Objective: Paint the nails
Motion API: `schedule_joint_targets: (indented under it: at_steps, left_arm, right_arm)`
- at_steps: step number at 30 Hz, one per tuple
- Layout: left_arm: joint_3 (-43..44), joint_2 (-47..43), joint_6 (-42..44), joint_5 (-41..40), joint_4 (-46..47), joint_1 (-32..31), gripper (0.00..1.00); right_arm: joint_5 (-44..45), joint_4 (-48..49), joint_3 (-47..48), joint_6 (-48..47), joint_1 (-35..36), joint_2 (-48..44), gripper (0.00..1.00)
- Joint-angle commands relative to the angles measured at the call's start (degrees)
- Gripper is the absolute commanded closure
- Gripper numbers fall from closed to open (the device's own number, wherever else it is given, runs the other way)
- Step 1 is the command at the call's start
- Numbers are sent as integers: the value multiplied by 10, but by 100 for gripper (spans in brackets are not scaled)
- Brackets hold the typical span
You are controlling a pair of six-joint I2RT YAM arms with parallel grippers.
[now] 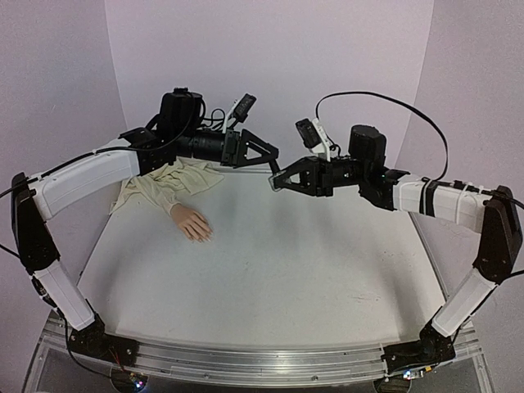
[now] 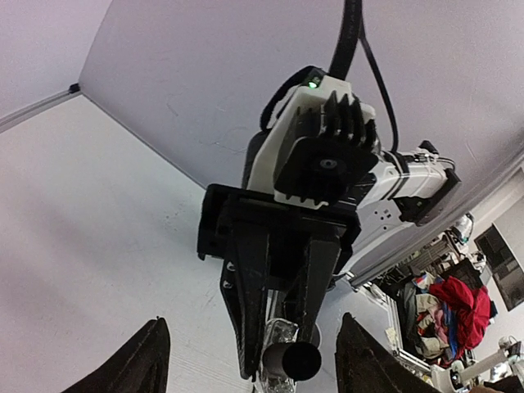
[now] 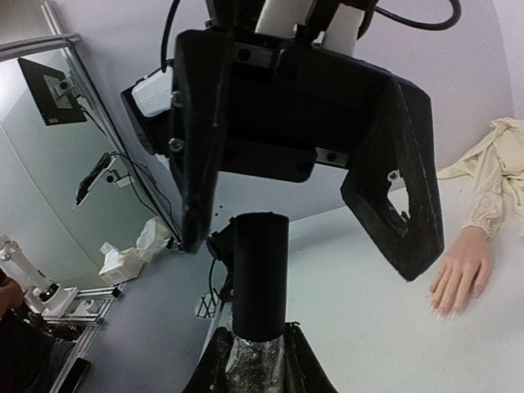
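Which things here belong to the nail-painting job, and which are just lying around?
In the job:
- nails on the mannequin hand
- polish bottle, clamped in the right gripper
- left gripper, open around the bottle's black cap

Lying about:
- cream sleeve, bunched behind the hand
- red cloth and monitor, both off the table

Nails tiny and indistinct; sleeve partly behind the left arm.
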Motion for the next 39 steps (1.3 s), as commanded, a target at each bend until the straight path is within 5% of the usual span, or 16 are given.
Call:
schedule_joint_targets:
  at_steps: [1, 11, 16, 18, 22, 24, 27, 33, 36, 39]
  left_arm:
    - [22, 1, 16, 71, 50, -14, 39]
    - [15, 4, 29, 19, 49, -32, 75]
    - [4, -5, 29, -68, 37, -32, 99]
    - [7, -6, 27, -119, 15, -33, 100]
    - [44, 17, -4, -292, -90, -37, 100]
    - [59, 34, -23, -326, -117, -37, 100]
    - [78, 56, -51, -312, -123, -37, 100]
    - [90, 64, -58, -249, -117, -29, 98]
    - [45, 41, -75, -199, -68, -8, 60]
    - [-8, 14, -116, -118, 13, 25, 34]
  right_arm:
    - [-59, 59, 29, 35, -1, -12, 100]
    - [10, 65, 30, 18, -1, -3, 100]
    - [166, 2, 9, -57, 0, -20, 100]
    - [327, -50, 3, -104, 15, -29, 100]
    - [969, -14, -19, -250, 132, -7, 100]
    - [1047, 28, 2, -286, 151, 33, 100]
    - [1010, 16, 52, -292, 158, 73, 100]
    - [785, 8, 39, -266, 144, 48, 100]
    - [583, 6, 2, -220, 103, 10, 100]
    - [384, 7, -23, -141, 47, -19, 100]
